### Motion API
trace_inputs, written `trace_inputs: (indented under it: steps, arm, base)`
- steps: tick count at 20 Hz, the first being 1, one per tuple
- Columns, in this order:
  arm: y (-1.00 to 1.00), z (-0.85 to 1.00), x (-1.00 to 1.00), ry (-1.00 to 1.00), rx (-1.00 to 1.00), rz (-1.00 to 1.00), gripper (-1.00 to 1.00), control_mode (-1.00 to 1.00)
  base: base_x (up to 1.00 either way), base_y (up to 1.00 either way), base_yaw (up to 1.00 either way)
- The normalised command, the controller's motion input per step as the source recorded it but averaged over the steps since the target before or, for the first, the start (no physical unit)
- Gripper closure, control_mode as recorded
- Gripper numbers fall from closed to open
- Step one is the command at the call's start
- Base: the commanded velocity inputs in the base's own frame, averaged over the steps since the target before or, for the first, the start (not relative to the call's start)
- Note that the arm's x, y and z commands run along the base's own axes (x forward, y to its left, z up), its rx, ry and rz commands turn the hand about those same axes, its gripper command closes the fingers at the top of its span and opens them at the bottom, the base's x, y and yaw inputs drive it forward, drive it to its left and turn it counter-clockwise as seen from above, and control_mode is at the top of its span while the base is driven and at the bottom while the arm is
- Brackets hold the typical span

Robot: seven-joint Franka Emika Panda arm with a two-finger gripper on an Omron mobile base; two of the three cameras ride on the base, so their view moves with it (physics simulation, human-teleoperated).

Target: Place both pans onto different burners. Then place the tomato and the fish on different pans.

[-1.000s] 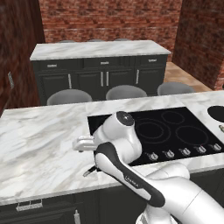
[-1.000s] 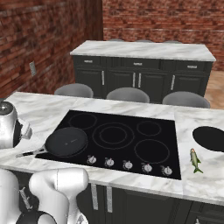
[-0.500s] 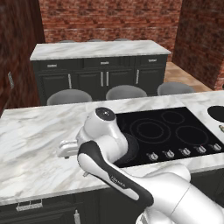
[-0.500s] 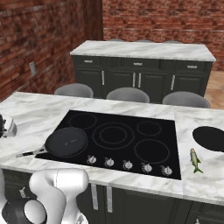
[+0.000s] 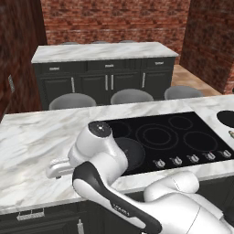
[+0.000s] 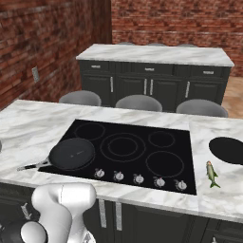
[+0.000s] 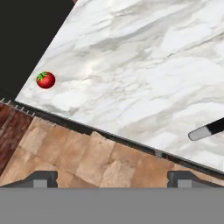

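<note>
One black pan (image 6: 72,153) sits on the front-left burner of the cooktop (image 6: 142,128), its handle (image 6: 33,166) pointing left over the marble. The other pan (image 6: 228,149) lies on the counter to the right of the cooktop, with the fish (image 6: 211,173) just in front of it. In the hand view the tomato (image 7: 45,80) rests on the marble near a counter corner, and the silvery handle tip (image 7: 200,133) shows at the right. My gripper (image 7: 112,178) is open and empty, hanging over the counter's edge, apart from the tomato. In the left base view my arm (image 5: 98,151) hides part of the first pan (image 5: 133,154).
Free burner rings (image 6: 122,146) (image 6: 163,163) lie beside the pan. Silver knobs (image 6: 138,178) line the cooktop's front edge. Three grey stools (image 6: 140,102) stand behind the island, and a cabinet counter (image 6: 156,54) beyond them. Tiled floor (image 7: 87,157) shows past the counter edge.
My arm has swung left, away from the pan on the burner, toward the counter's left end. The jaws stayed open. The pans and the fish have not moved.
</note>
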Motion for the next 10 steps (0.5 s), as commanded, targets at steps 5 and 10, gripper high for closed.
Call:
trace_inputs:
  steps: [5, 10]
  arm:
    - [0.33, 0.00, -0.25, -0.08, 0.00, 0.00, -1.00, -1.00]
    - [0.36, 0.00, -0.04, -0.07, 0.00, 0.00, -1.00, -1.00]
  base:
    - [0.00, 0.00, 0.00]
    - [0.00, 0.00, 0.00]
